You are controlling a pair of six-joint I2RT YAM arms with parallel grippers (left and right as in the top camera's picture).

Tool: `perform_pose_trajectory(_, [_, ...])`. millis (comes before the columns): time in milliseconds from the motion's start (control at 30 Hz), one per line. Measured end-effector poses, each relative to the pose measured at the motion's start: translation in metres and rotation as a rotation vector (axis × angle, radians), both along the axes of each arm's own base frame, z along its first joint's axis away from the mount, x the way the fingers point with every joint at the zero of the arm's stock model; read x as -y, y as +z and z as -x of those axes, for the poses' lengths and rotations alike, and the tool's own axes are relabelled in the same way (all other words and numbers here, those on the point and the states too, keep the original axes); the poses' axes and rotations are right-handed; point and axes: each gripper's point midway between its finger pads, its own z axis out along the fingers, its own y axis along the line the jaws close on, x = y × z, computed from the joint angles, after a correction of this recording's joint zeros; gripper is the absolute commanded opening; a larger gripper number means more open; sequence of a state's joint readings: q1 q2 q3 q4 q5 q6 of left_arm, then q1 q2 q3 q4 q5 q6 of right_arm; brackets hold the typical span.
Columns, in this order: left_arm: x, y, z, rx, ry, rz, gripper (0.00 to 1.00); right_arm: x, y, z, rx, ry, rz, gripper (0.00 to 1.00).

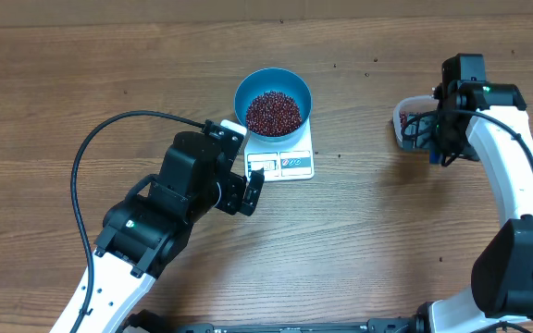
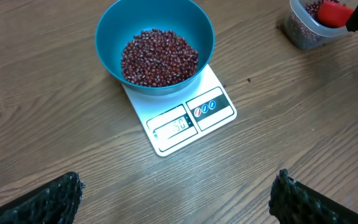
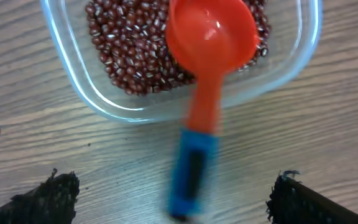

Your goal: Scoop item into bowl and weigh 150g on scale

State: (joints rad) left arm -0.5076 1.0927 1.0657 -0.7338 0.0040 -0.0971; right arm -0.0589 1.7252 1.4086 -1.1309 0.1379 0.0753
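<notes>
Beans (image 1: 273,112) lie in the bottom of the blue bowl (image 1: 244,92), and the bowl sits on the white scale (image 1: 296,164) in the middle of the table (image 1: 81,65). More beans lie in the clear tub (image 3: 79,87), well apart on the right side. The red scoop (image 3: 211,31) has its cup in that tub, and its blue handle sticks out over the rim. The scoop looks blurry, so we think it may be moving.

Our right gripper (image 3: 174,205) hangs over the tub with its fingers wide apart. They touch nothing. Our left gripper (image 2: 178,199) hangs near the front of the scale, also wide apart and holding nothing.

The number on the scale is too small for us to read well, so we cannot say if the weight is right.

What could go wrong? The scoop could tip out of the tub, since its long handle hangs over the edge with nothing holding it. Then beans might roll onto the table. Our left arm is close to the scale. If it bumps the scale or the bowl, the number jumps, or the bowl slides off and spills. If the weight is wrong, we must pick the scoop up, and a poor grab on that thin handle could flick beans out.
</notes>
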Motion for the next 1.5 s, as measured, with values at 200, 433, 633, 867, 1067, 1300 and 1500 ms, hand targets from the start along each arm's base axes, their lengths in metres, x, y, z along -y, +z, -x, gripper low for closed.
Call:
perform_pose_trajectory(200, [0.000,0.000,0.000,0.000,0.000,0.000,1.00,0.002,0.000,0.002,-0.008,-0.001,0.011,1.00])
perform_pose_trajectory(433, [0.000,0.000,0.000,0.000,0.000,0.000,1.00,0.002,-0.001,0.009,-0.037,-0.001,0.011,1.00])
perform_pose_trajectory(633, [0.000,0.000,0.000,0.000,0.000,0.000,0.99,0.002,-0.001,0.011,-0.044,-0.002,0.013,1.00])
perform_pose_trajectory(867, [0.000,0.000,0.000,0.000,0.000,0.000,0.99,-0.005,0.004,0.016,-0.047,0.004,-0.026,1.00])
perform_pose_trajectory(1067, [0.000,0.000,0.000,0.000,0.000,0.000,1.00,-0.009,0.063,0.024,0.133,0.011,-0.033,1.00])
perform_pose_trajectory(1300, [0.000,0.000,0.000,0.000,0.000,0.000,1.00,-0.013,0.141,0.046,0.389,0.021,-0.034,1.00])
perform_pose_trajectory(1500, [0.000,0.000,0.000,0.000,0.000,0.000,1.00,-0.014,0.144,0.047,0.399,0.021,-0.038,1.00])
